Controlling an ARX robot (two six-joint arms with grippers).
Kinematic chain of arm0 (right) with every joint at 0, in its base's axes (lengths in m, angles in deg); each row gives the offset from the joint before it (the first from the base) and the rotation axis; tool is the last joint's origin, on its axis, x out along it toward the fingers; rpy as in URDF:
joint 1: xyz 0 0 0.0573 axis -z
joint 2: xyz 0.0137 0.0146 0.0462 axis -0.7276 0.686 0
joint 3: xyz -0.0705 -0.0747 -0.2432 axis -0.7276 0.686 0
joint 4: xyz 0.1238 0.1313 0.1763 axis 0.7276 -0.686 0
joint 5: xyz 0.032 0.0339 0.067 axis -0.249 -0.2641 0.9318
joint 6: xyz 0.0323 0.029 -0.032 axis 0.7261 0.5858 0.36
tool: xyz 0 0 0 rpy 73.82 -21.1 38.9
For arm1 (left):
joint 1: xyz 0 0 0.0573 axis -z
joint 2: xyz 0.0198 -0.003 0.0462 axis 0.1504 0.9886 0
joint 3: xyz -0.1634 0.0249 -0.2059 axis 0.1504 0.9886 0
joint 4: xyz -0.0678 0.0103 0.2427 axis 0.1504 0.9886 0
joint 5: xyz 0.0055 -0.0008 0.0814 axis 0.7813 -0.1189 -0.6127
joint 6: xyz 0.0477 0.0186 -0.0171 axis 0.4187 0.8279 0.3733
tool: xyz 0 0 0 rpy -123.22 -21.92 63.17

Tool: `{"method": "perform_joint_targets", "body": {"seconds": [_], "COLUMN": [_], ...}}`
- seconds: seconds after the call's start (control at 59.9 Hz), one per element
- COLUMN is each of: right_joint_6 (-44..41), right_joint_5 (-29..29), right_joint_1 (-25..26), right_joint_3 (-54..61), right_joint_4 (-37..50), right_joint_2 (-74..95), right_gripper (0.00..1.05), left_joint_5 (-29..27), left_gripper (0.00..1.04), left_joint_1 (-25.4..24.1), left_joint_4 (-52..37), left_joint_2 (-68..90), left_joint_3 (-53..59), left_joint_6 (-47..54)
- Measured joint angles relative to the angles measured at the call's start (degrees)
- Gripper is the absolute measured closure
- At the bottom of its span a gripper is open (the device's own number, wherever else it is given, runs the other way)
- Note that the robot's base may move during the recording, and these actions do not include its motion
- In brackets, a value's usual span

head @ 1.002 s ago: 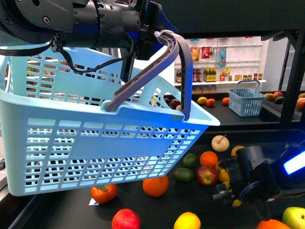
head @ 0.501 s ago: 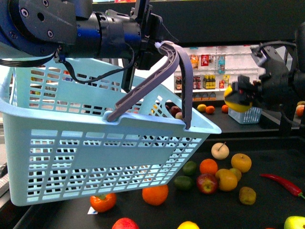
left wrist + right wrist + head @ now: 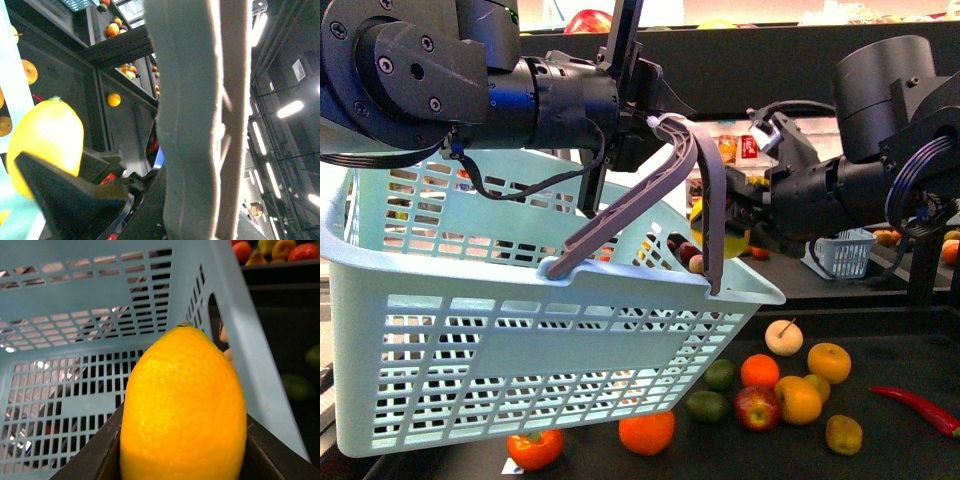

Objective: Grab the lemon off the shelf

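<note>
The right tool (image 3: 736, 214) is clamped on the lemon (image 3: 738, 236). In the right wrist view its dark fingers (image 3: 100, 460) press both flanks of the fruit, stem end pointing away from the wrist. In the front view the lemon hangs in the air above the 2 o'clock corner of a pale blue slatted basket (image 3: 520, 350), off the shelf (image 3: 910, 350).

The left tool (image 3: 655, 105) is closed around the top of the basket's grey handle (image 3: 708, 190) and holds the basket tilted in the air.

On the shelf's dark tray, at 5 o'clock from the lemon, lie loose fruit (image 3: 760, 372) and a red chilli (image 3: 917, 406). A small blue basket (image 3: 845, 256) sits on the tier behind, at 3 o'clock.

The labels on the bottles (image 3: 725, 146) in the white-lit shelving behind are too small to read. Strip lights (image 3: 290, 108) run across a dark ceiling.
</note>
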Motion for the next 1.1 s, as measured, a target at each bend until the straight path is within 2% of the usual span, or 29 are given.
{"method": "perform_joint_targets", "body": {"seconds": [0.217, 0.351, 0.551, 0.768, 0.901, 1.102], "right_joint_6": [-0.33, -0.44, 0.59, 2.08, 0.79, -5.16], "right_joint_5": [-0.94, -2.27, -1.14, -1.46, -6.34, -8.17], "right_joint_1": [-1.77, -1.81, -1.31, 1.25, 7.02, 14.21], "right_joint_3": [1.81, 1.81, 1.62, 0.85, -0.74, 0.17], "right_joint_4": [0.33, 1.20, 3.15, 4.87, 6.54, 8.00], "right_joint_2": [0.00, 0.00, -0.66, -1.49, -1.46, 2.34], "right_gripper": [0.56, 0.34, 0.06, 0.07, 0.07, 0.07], "left_joint_5": [0.17, 0.02, -0.09, 0.00, -0.15, -0.09], "left_gripper": [0.97, 0.97, 0.97, 0.97, 0.97, 0.97], "left_joint_1": [0.00, -0.02, -0.02, -0.04, -0.04, -0.02], "left_joint_4": [0.00, 0.00, 0.04, 0.04, 0.04, 0.04], "left_joint_2": [0.00, 0.00, 0.00, 0.04, 0.04, 0.04], "left_joint_3": [0.00, 0.00, 0.00, 0.00, 0.00, 0.00], "left_joint_6": [0.09, 0.17, 0.07, 0.02, 0.00, 0.00]}}
